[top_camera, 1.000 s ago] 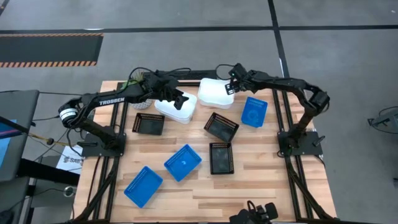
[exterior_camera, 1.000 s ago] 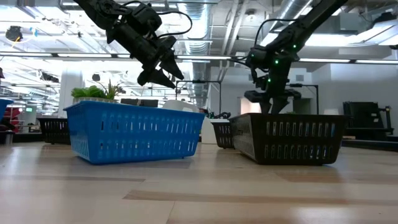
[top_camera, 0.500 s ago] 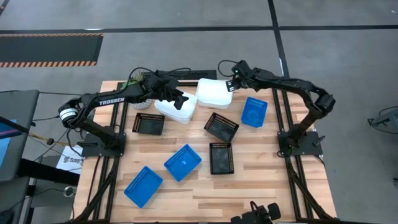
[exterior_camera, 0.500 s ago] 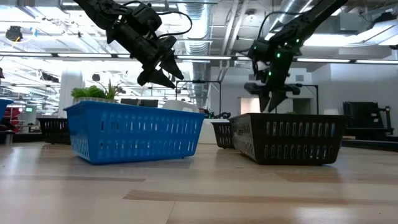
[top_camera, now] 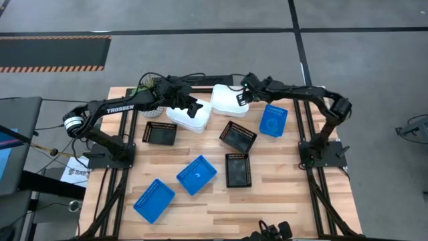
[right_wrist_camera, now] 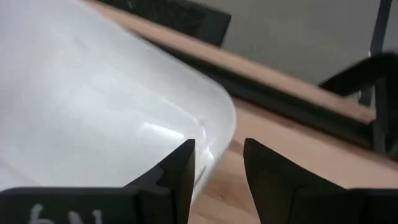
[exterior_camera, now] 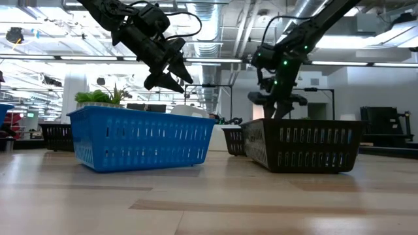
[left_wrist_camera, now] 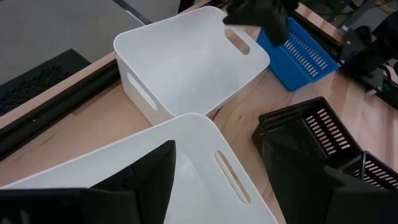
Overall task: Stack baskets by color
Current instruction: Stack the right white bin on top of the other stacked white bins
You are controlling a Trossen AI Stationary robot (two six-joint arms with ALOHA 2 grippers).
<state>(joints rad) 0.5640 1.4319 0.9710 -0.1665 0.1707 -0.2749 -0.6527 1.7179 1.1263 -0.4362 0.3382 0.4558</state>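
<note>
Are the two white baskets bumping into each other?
Touching. The left wrist view shows a corner of the near white basket meeting the far white basket.
</note>
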